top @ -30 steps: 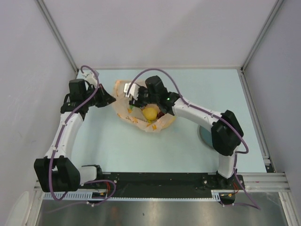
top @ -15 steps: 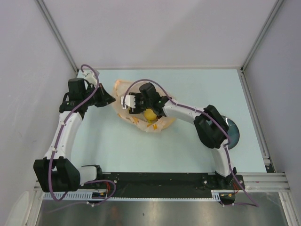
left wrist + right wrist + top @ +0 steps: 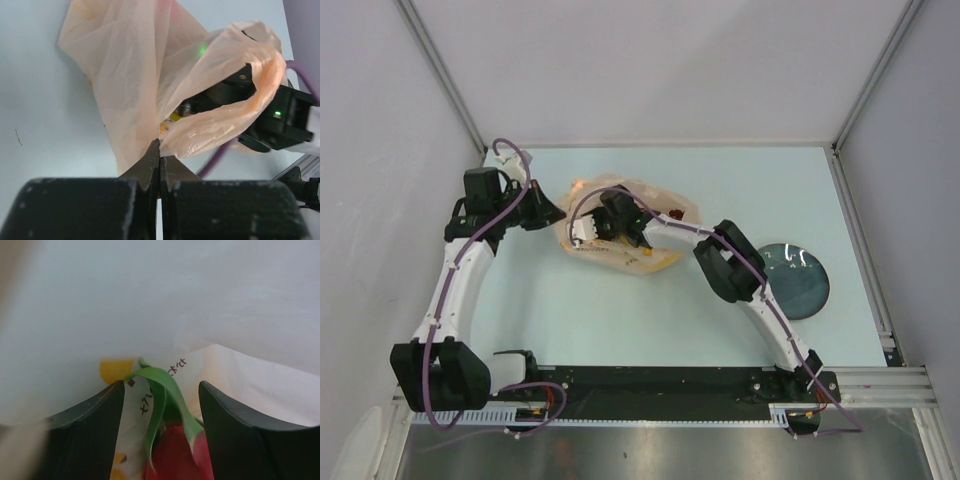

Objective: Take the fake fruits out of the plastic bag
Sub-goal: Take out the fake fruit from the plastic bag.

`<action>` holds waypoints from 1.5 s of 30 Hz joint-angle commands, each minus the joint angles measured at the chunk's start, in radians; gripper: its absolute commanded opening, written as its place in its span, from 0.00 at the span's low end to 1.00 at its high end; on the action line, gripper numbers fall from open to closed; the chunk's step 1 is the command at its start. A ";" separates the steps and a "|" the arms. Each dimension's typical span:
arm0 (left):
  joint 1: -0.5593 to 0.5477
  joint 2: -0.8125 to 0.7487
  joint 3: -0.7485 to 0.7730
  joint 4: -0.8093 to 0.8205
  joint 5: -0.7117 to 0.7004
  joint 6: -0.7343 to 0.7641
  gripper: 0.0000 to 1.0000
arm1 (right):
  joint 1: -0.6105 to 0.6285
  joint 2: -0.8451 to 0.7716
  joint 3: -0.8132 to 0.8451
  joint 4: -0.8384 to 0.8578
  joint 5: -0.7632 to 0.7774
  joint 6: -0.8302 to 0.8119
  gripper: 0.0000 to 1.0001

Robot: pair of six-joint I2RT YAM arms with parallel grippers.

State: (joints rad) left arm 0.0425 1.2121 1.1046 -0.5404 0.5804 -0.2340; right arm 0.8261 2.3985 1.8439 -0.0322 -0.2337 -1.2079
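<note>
Peach film printed with small yellow bananas makes up the bag (image 3: 655, 205), which lies crumpled on the pale table (image 3: 570, 300) towards its far left. The left gripper (image 3: 558, 213) sits at the bag's left edge. In the left wrist view its fingers (image 3: 150, 167) are pressed together, with a fold of the film pinched between the tips and the mouth of the bag held up.

The right arm (image 3: 725, 262) stretches across from the right and goes into that mouth, so its wrist is inside the bag. In the right wrist view the right gripper (image 3: 161, 386) has its two dark fingers (image 3: 95, 415) spread apart. A red fruit (image 3: 172, 455) lies low between them, with a green leaf (image 3: 167, 382) curling up from it. I cannot tell whether either finger touches the fruit. Behind it is the bag's wall, with a yellow banana print and some dark lettering.

A speck of yellow shows deep in the bag in the left wrist view; fruit or print, I cannot say. The dark round plate (image 3: 798, 282) lies on the table to the right, well apart from the bag.
</note>
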 commanded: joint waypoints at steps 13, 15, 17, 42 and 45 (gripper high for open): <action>0.007 -0.126 -0.091 0.037 0.038 -0.004 0.00 | 0.027 -0.048 -0.041 0.245 0.166 -0.068 0.00; 0.007 -0.122 -0.092 0.054 0.032 -0.008 0.00 | 0.034 -0.117 -0.110 0.310 0.175 -0.007 0.00; 0.007 -0.120 -0.094 0.068 0.029 -0.019 0.00 | 0.039 -0.214 -0.191 0.351 0.178 0.051 0.00; 0.008 -0.036 -0.068 0.167 -0.008 -0.088 0.00 | 0.048 -0.834 -0.232 -0.001 -0.020 0.893 0.00; 0.008 -0.016 -0.066 0.189 -0.008 -0.106 0.00 | 0.048 -0.913 -0.209 -0.069 0.008 0.926 0.00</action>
State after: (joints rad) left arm 0.0429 1.1793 1.0100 -0.4160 0.5781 -0.3058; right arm 0.8707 1.6356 1.5646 -0.0666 -0.2451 -0.3691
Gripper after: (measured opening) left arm 0.005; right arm 0.019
